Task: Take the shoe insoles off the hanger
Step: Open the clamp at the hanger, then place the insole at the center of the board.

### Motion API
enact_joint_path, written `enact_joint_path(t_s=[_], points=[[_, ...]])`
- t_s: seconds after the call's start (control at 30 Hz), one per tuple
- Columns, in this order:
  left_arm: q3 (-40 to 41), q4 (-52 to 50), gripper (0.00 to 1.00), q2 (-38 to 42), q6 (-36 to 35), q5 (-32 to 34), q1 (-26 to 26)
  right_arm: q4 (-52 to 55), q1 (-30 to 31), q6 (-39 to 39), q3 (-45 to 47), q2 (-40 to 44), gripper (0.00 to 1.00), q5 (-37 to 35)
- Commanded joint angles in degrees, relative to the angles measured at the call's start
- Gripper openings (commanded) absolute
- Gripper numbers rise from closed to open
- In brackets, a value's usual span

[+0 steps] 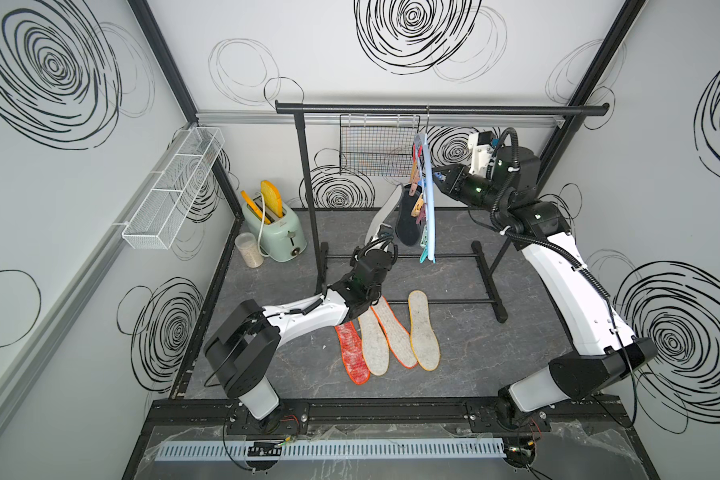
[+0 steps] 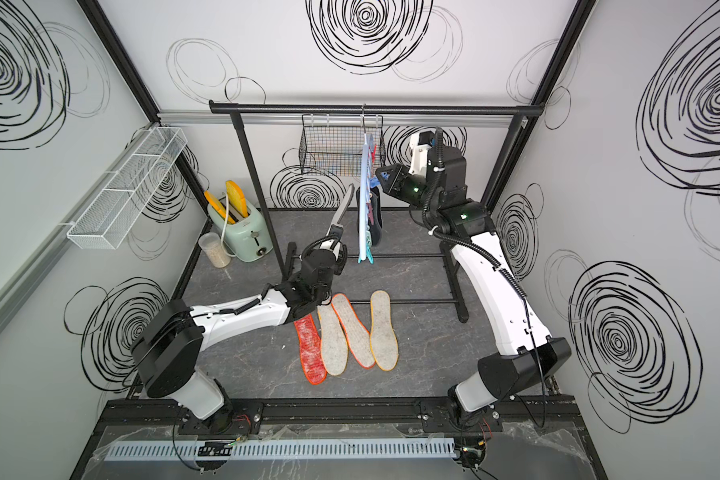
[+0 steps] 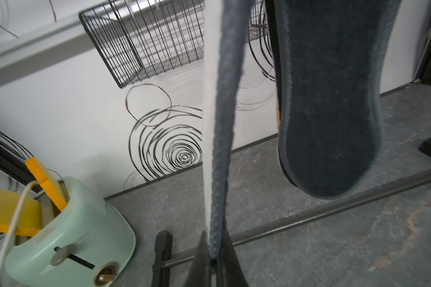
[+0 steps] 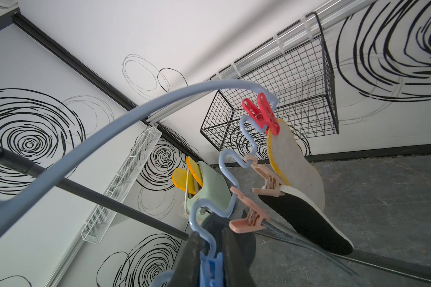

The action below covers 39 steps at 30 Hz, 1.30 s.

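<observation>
Though half hidden, left pincer (image 3: 214,248) tight on grey insole (image 3: 228,87), right pincer (image 4: 210,248) on blue peg (image 4: 210,269).

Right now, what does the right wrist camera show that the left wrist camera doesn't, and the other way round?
Right wrist only: the pale-blue hanger, its red peg, and the right gripper shut on the blue peg. Left wrist only: the left gripper shut on the lower end of the grey insole. Both: the mint-green toaster, the black wire basket.
</observation>
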<state>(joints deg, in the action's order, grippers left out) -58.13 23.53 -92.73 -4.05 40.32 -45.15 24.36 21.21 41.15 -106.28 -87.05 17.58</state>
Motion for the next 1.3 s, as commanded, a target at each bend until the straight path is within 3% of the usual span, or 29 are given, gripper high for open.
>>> enact_joint_path(t_s=[0.0,0.23,0.53,0.73,0.9,1.03,1.27], points=[[3.16,-5.46,0.0,4.63,10.36,-6.46,0.57,-2.38,-0.24,0.63,0.36,1.66,0.24,0.64],[10.28,-7.41,0.0,11.51,15.37,-12.11,0.86,-3.83,-0.23,0.25,1.22,2.22,0.42,2.45],[13.69,-9.53,0.0,16.7,17.05,-15.74,1.22,-4.51,-0.61,-1.45,3.4,3.68,0.4,1.95],[17.74,-12.98,0.0,22.62,21.0,-25.14,1.5,-6.87,-3.9,-2.6,9.09,7.39,0.41,1.37],[22.96,-11.71,0.0,26.07,28.21,-38.69,1.65,-9.63,-7.13,-4.48,16.44,12.53,0.42,-1.49],[27.07,-3.59,0.0,25.96,38.33,-47.49,-0.33,-12.55,-10.88,-5.14,25.41,16.72,0.42,-3.96],[24.67,6.44,0.0,16.62,47.54,-48.55,-8.29,-16.6,-14.67,-5.92,40.0,22.56,0.42,-5.95]])
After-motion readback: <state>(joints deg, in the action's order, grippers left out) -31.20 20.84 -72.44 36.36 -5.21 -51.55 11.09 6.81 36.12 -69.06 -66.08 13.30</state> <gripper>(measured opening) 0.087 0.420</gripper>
